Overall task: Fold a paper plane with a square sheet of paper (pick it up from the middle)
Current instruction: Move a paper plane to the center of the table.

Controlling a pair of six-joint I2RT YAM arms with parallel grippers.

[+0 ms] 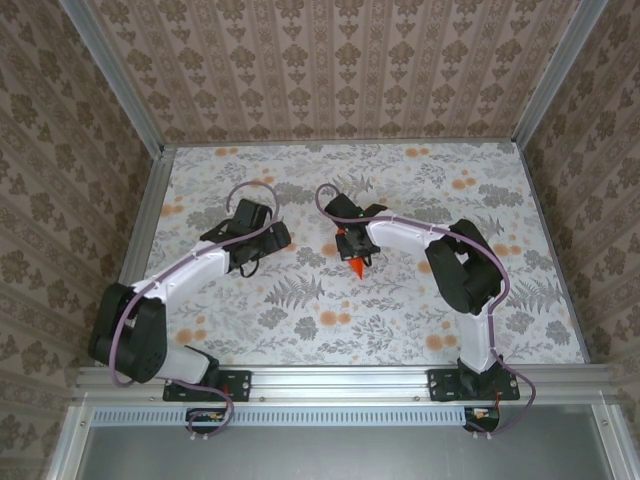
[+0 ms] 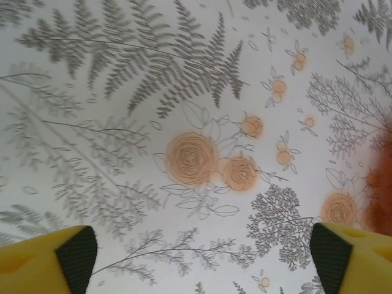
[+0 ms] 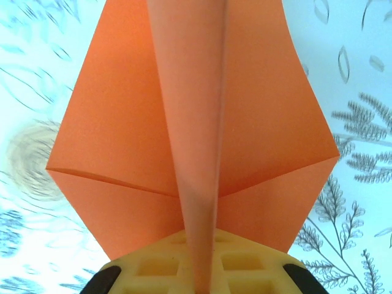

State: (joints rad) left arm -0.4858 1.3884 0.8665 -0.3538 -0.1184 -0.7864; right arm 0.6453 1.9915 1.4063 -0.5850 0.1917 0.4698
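plane (image 3: 257,122) is pinched at centre crease by right end effector (image 3: 199,272), tip toward 6 o'clock in top view. left end effector (image 2: 196,260) is held spread over surface (image 2: 122,184).

arms: 2, left arm (image 1: 190,272) and right arm (image 1: 445,255)
grippers: 2, left gripper (image 2: 202,254) and right gripper (image 3: 199,278)
yellow fingers (image 2: 43,260) in left wrist view: 2
paper plane (image 3: 196,122): 1, orange
table (image 1: 400,325): 1, floral print
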